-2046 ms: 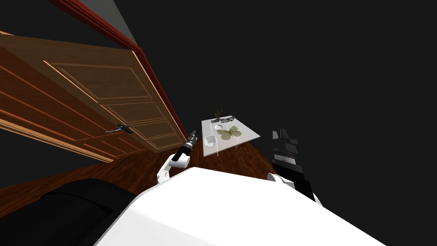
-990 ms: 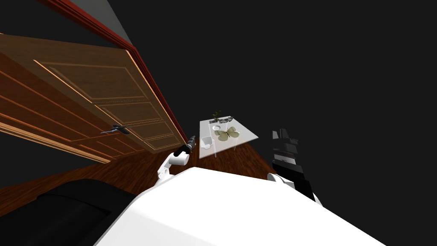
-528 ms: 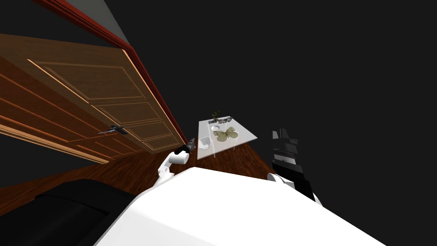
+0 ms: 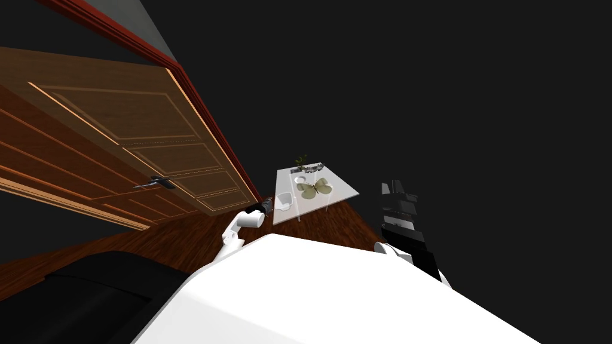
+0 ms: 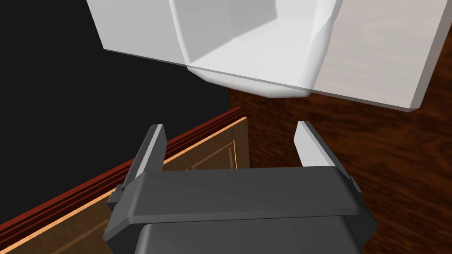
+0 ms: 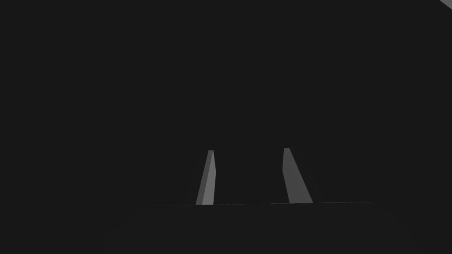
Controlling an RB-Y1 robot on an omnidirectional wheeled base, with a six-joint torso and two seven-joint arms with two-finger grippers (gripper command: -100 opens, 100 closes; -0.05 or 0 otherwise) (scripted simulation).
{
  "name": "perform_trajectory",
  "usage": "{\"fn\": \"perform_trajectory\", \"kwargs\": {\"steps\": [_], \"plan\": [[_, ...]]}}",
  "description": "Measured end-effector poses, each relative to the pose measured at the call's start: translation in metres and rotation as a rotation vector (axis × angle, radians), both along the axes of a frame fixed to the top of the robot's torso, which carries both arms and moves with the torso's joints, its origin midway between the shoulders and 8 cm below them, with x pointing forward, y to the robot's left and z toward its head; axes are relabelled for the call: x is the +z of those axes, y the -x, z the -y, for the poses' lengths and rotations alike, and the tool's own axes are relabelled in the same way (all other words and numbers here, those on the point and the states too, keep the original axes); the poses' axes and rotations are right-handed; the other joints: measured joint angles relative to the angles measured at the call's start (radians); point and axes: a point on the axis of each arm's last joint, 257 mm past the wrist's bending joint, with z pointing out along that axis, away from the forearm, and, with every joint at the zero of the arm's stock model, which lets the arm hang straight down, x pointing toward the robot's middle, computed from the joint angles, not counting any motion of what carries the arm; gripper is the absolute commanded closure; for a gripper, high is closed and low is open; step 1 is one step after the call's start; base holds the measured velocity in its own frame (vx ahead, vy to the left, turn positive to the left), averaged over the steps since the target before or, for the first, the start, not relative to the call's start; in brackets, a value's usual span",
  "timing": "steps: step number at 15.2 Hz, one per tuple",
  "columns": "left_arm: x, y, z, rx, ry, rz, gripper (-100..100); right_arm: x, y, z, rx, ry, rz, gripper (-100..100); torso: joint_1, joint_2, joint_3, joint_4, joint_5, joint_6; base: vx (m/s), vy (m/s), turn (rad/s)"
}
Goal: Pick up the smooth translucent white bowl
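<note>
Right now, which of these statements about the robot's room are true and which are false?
1. The left gripper is open and holds nothing. True.
2. The white bowl is lifted into the air. False: it sits on the white table, just ahead of the open fingers.
3. The wooden door has a lever handle. True.
4. The floor is grey tile. False: it is a dark wood floor.

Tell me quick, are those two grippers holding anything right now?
Left gripper: open, empty, just short of the white bowl.
Right gripper: open, holding nothing.
</note>
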Motion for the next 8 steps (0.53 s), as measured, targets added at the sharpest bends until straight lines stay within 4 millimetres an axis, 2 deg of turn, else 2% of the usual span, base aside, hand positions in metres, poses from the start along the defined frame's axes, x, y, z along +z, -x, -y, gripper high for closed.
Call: {"fn": "perform_trajectory", "kwargs": {"steps": [8], "plan": [[-0.026,0.022,0.0,0.044,0.06,-0.138,-100,0.0,0.0,0.0,0.0,0.0,0.0,0,-0.001,-0.001,0.0,0.0,0.0,0.0,0.041,-0.049,-0.004]]}}
